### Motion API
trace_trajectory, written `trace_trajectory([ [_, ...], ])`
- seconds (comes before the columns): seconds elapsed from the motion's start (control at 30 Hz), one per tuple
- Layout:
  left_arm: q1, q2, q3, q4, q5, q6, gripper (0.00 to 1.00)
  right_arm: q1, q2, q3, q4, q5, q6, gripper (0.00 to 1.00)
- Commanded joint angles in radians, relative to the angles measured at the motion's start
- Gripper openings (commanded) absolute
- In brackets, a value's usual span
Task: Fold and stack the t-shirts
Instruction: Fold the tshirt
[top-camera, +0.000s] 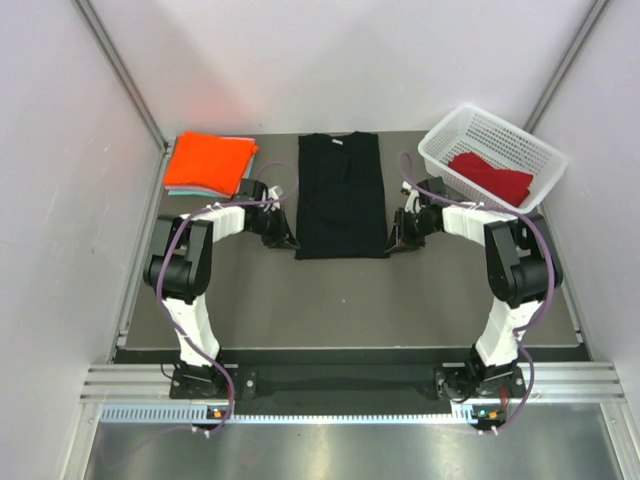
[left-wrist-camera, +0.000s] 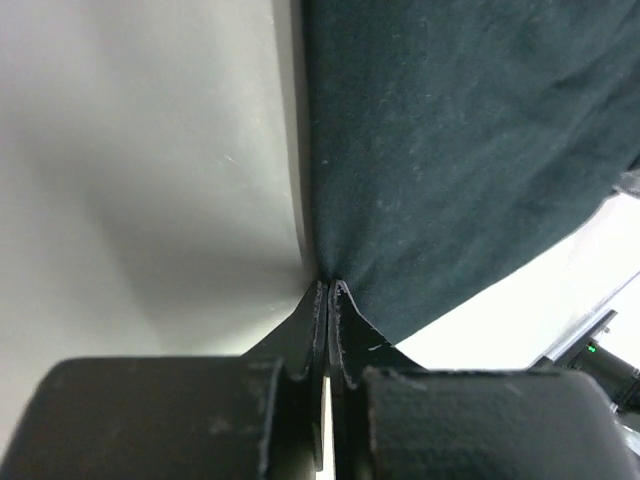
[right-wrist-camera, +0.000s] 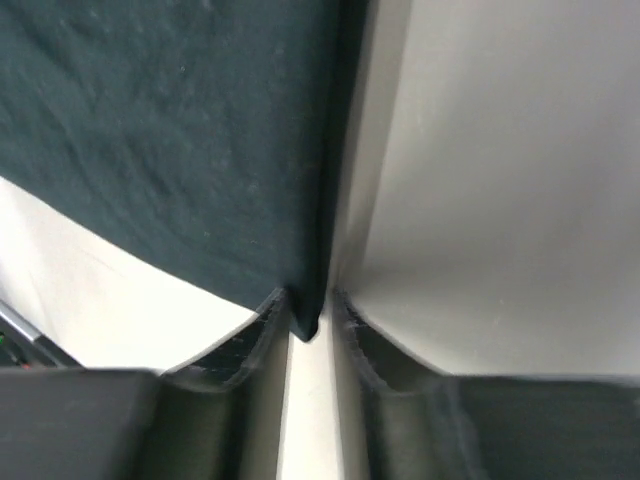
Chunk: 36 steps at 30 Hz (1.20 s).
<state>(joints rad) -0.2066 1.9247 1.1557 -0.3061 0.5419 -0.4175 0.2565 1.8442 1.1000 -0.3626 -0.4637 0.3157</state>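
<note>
1. while the black t-shirt (top-camera: 340, 195) lies flat in the middle of the table (top-camera: 340, 300), narrowed to a long panel with its collar at the far end, both arms sit at its near hem, one at each corner.
2. left gripper (left-wrist-camera: 328, 292): fingers pressed together on the near-left corner of the cloth; the hem runs straight into the pinch.
3. right gripper (right-wrist-camera: 312, 305): fingers apart, straddling the near-right corner; the cloth lies against one finger and a gap shows beside the other; not clamped.
4. elsewhere: orange t-shirt (top-camera: 210, 160) folded at the far left on top of the teal t-shirt (top-camera: 182, 190); red t-shirt (top-camera: 490, 177) in the white basket (top-camera: 500, 130) at the far right.
5. risks, as judged: a lift begun now would raise only the left corner, so the panel would skew or fall open; a shallow bite on the right could slip under the cloth's weight; unequal lift heights would set the cross-fold off square; fingers might catch only the top layer and leave the lower layers behind.
</note>
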Motion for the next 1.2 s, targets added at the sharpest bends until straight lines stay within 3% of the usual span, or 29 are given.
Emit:
trace_trajectory([
  [0.0, -0.020, -0.019, -0.051, 0.048, 0.007, -0.003, 0.00, 0.009, -0.020, -0.028, 0.088, -0.006, 0.014, 0.18],
  [0.03, -0.028, -0.030, -0.060, 0.050, -0.005, -0.006, 0.00, 0.012, -0.020, -0.035, 0.099, 0.000, 0.016, 0.09],
  [0.1, -0.031, -0.042, -0.086, 0.056, -0.034, -0.010, 0.00, 0.010, -0.030, -0.066, 0.120, 0.000, 0.022, 0.00],
  [0.27, -0.037, -0.081, -0.139, 0.053, -0.066, -0.032, 0.00, 0.013, -0.088, -0.130, 0.146, -0.004, 0.045, 0.00],
  [0.53, -0.053, -0.217, -0.272, 0.013, -0.198, -0.027, 0.00, 0.070, -0.198, -0.265, 0.116, 0.111, 0.074, 0.00],
  [0.7, -0.062, -0.298, -0.336, -0.005, -0.198, -0.037, 0.00, 0.115, -0.287, -0.334, 0.099, 0.151, 0.082, 0.00],
  [0.8, -0.083, -0.332, -0.323, -0.071, -0.235, -0.026, 0.02, 0.133, -0.332, -0.330, 0.051, 0.180, 0.083, 0.19],
  [0.83, -0.085, -0.340, -0.314, -0.091, -0.244, -0.024, 0.07, 0.136, -0.339, -0.322, 0.034, 0.198, 0.088, 0.28],
  [0.87, -0.085, -0.346, -0.285, -0.119, -0.261, -0.021, 0.15, 0.135, -0.355, -0.296, 0.010, 0.217, 0.089, 0.31],
  [0.93, -0.086, -0.368, -0.246, -0.191, -0.338, -0.009, 0.20, 0.136, -0.368, -0.258, -0.076, 0.279, 0.088, 0.38],
  [1.07, -0.085, -0.362, -0.072, -0.284, -0.447, 0.025, 0.22, 0.135, -0.390, -0.120, -0.167, 0.294, 0.080, 0.36],
  [1.17, -0.085, -0.310, 0.004, -0.256, -0.364, 0.020, 0.22, 0.144, -0.340, -0.051, -0.115, 0.185, 0.088, 0.24],
])
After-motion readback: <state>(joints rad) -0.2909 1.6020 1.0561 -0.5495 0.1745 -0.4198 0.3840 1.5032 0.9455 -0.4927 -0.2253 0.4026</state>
